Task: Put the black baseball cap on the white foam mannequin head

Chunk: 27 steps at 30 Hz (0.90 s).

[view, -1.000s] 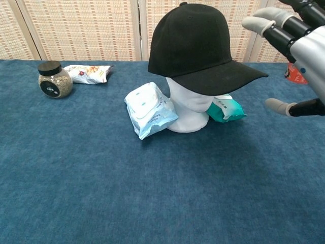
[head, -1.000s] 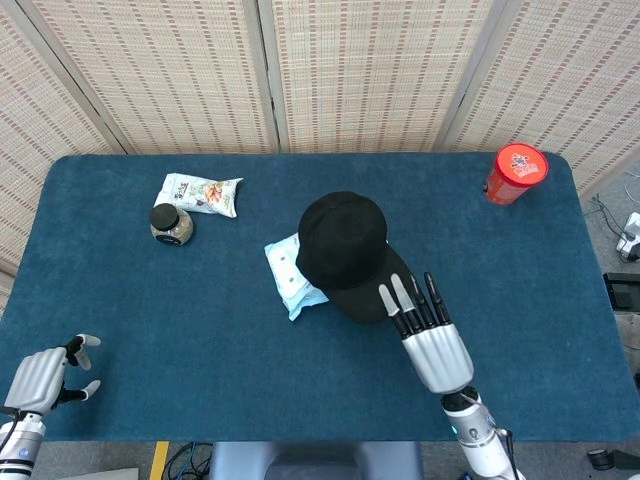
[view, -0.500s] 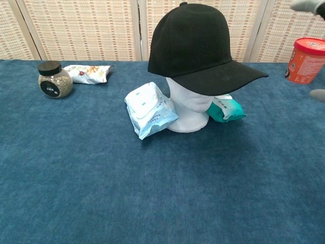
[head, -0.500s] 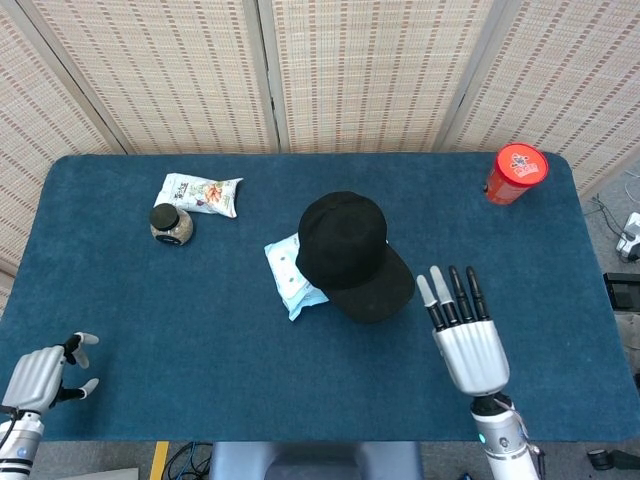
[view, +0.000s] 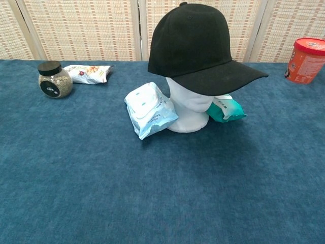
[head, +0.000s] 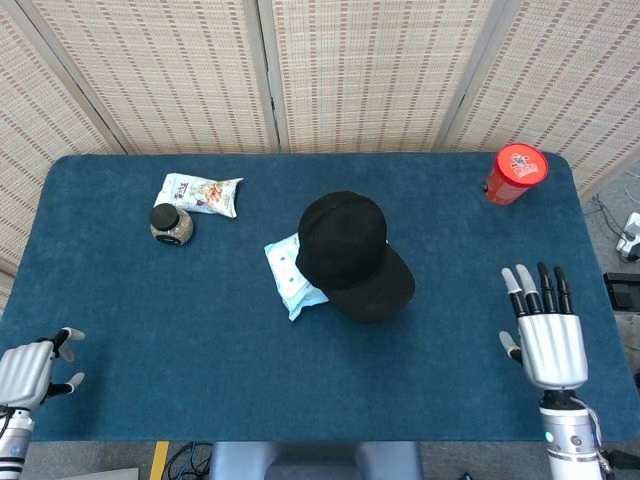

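Observation:
The black baseball cap (head: 350,250) (view: 195,46) sits on the white foam mannequin head (view: 188,109) in the middle of the table, brim pointing toward the front right. From above the cap hides the foam head. My right hand (head: 545,335) is open near the front right edge, fingers straight and spread, well clear of the cap and holding nothing. My left hand (head: 30,372) hovers at the front left corner with fingers partly curled and nothing in it. Neither hand shows in the chest view.
A pale blue wipes pack (head: 290,272) (view: 150,109) leans against the foam head's left side; a teal pack (view: 226,109) lies behind it on the right. A black-lidded jar (head: 171,223) and snack bag (head: 203,192) sit at the back left, a red tub (head: 515,172) at the back right.
My right hand has drawn back from the cap's brim toward the front right edge and has left the chest view. The left hand has shifted slightly outward. The cap has stayed on the head.

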Each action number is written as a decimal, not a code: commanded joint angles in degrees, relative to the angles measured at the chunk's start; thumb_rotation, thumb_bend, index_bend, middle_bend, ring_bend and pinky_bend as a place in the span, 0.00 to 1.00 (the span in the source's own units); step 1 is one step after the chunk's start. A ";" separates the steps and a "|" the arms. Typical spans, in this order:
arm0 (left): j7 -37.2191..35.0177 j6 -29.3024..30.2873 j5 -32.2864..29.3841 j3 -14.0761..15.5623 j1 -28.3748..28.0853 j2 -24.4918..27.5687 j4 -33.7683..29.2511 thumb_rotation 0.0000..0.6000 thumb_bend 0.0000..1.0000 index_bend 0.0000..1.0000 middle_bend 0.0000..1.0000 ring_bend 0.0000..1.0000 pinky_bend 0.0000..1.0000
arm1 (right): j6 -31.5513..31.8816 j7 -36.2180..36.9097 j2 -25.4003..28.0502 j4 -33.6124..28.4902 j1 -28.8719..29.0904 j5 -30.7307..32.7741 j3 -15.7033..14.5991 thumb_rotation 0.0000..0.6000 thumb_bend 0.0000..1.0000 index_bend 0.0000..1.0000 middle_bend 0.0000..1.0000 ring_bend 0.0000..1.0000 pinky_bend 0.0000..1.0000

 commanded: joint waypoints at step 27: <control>-0.42 5.92 1.85 -2.96 0.97 -2.59 4.45 1.00 0.17 0.36 0.49 0.36 0.50 | -0.55 24.47 2.73 6.76 -4.00 9.31 1.78 1.00 0.11 0.18 0.17 0.00 0.00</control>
